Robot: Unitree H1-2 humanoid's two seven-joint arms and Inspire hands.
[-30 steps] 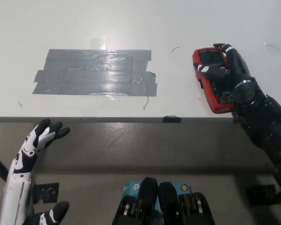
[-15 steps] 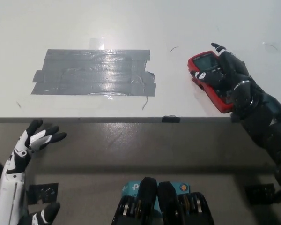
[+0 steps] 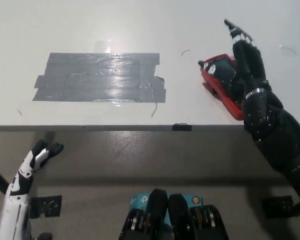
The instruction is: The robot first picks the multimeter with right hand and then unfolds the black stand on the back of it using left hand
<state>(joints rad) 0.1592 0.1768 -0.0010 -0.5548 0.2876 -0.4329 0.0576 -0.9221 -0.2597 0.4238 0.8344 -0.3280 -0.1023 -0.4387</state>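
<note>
The red multimeter (image 3: 216,79) lies near the white table's front edge at the right, face up with the screen end away from me. My black right hand (image 3: 246,67) reaches over it from the right. The thumb tip shows at its left edge, and one finger sticks out straight toward the far side. Most of the meter's face is hidden by the hand. My white left hand (image 3: 36,157) rests low at the lower left, below the table edge, fingers apart and holding nothing.
A wide patch of grey tape (image 3: 100,77) covers the table's middle left. The table's front edge (image 3: 115,128) runs across the view, with a small black tab (image 3: 182,127) on it. Thin wire scraps (image 3: 186,51) lie on the far part.
My right hand has turned and opened over the multimeter, which still lies face up. My left hand has shifted only slightly, toward the left corner.
</note>
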